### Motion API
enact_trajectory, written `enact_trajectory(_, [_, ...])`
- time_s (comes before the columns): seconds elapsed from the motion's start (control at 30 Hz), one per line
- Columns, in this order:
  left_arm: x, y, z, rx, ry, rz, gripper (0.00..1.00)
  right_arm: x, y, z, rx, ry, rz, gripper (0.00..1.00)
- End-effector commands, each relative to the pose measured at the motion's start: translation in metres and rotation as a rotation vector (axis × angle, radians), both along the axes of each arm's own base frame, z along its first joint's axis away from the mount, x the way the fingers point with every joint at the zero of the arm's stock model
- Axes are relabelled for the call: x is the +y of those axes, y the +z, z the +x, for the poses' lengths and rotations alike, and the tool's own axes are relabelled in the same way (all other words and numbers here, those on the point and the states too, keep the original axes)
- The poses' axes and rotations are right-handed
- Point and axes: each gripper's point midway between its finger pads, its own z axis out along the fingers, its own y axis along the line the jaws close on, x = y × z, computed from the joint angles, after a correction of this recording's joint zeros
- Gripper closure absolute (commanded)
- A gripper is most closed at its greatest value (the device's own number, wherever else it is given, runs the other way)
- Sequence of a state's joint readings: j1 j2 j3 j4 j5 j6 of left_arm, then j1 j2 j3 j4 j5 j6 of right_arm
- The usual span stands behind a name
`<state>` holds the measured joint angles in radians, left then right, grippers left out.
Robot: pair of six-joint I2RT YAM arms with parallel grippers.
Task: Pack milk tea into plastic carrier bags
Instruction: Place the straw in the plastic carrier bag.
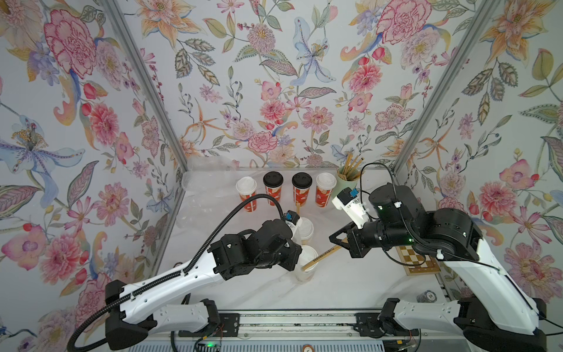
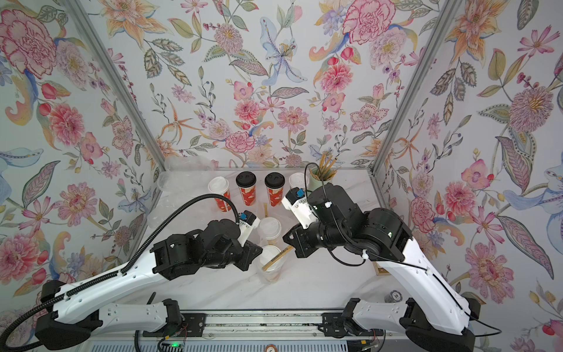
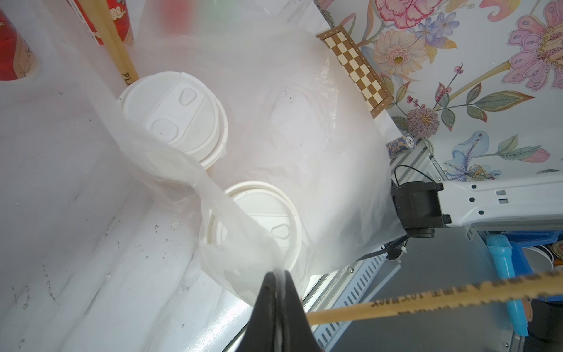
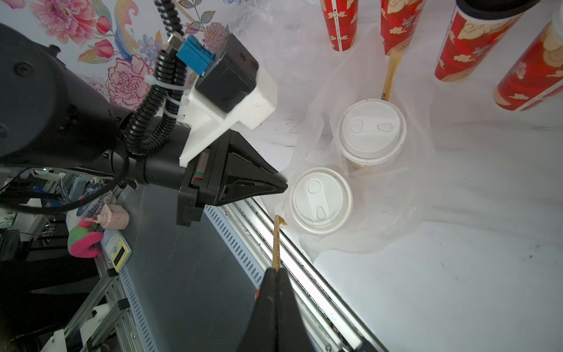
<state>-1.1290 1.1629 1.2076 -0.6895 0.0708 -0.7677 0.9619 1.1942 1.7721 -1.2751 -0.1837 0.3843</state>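
Two clear milk tea cups with white lids, the near one [image 1: 309, 255] and the far one [image 1: 306, 227], stand mid-table inside a plastic carrier bag [image 3: 304, 122] [image 4: 396, 198]. My left gripper [image 3: 277, 275] [image 2: 259, 251] is shut on a gathered strip of the bag's film, just beside the near cup [image 3: 262, 219]. My right gripper [image 4: 276, 271] [image 1: 332, 239] is shut on a brown wrapped straw [image 1: 323, 257] [image 3: 426, 301] whose free end hangs over the near cup's lid [image 4: 321, 199]. Several red-orange milk tea cups [image 1: 246, 195] [image 1: 273, 189] [image 1: 301, 189] [image 1: 325, 189] stand in a row at the back.
Another straw [image 4: 390, 73] leans beside the far cup. A mint-green cup of straws [image 1: 347, 183] stands at the back right, behind my right wrist. A small chessboard [image 1: 417, 262] and a stack of chips [image 1: 426, 297] lie at the right edge. Spare bags [image 1: 207, 170] are heaped at the back left.
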Motion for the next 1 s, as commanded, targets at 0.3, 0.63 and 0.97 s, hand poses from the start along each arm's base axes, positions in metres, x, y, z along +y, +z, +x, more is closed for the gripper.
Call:
enact_trajectory(0.3, [-0.001, 0.003, -0.008, 0.001, -0.02, -0.056, 0.96, -0.001, -0.026, 0.002, 0.024, -0.016, -0.122, 1.0])
enact_trajectory(0.63, [-0.007, 0.006, -0.007, 0.005, -0.013, -0.104, 0.99, 0.015, -0.052, 0.001, -0.005, 0.001, -0.247, 1.0])
enact_trajectory(0.97, [-0.005, 0.006, -0.003, 0.008, 0.029, -0.135, 1.0, 0.044, -0.079, -0.002, -0.086, -0.029, -0.315, 1.0])
